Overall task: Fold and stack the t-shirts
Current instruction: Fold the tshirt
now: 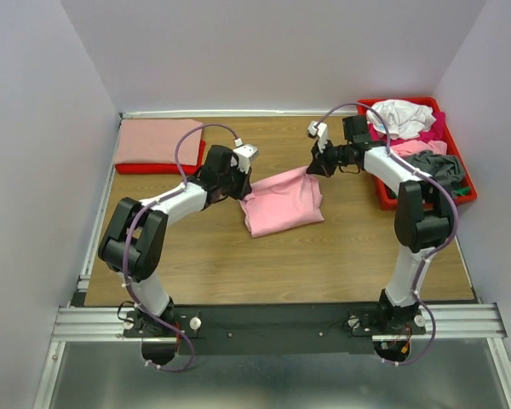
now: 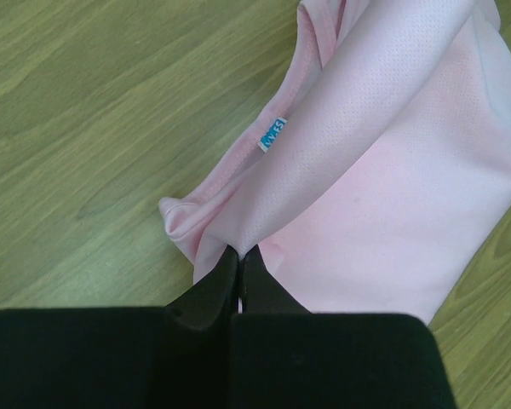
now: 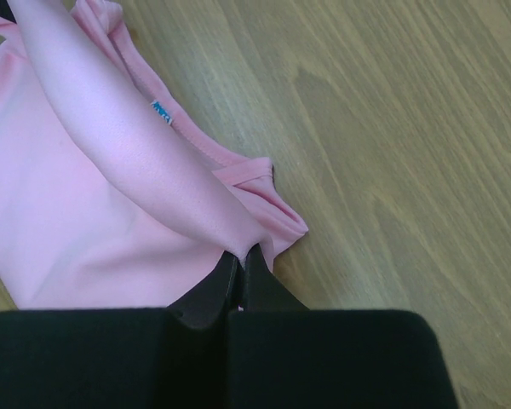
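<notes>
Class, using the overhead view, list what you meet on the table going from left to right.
folded salmon t-shirt stack → left end effector → light pink t-shirt → right end effector → red tray

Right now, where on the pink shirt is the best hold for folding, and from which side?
On the pink shirt, both ends of the far edge by the neck label, each from its own side: left gripper and right gripper pinch there. That edge lifts as a ridge between them; the rest lies flat.

Light pink t-shirt (image 1: 283, 201), blue neck label (image 2: 272, 135), between black left end effector (image 2: 240, 254) and right end effector (image 3: 241, 254). Brown woodgrain bench (image 1: 238, 264). Right of right end effector: red tray (image 1: 381, 200), white shirt (image 1: 400, 115), magenta shirt (image 1: 430, 135), grey shirt (image 1: 439, 166).
</notes>
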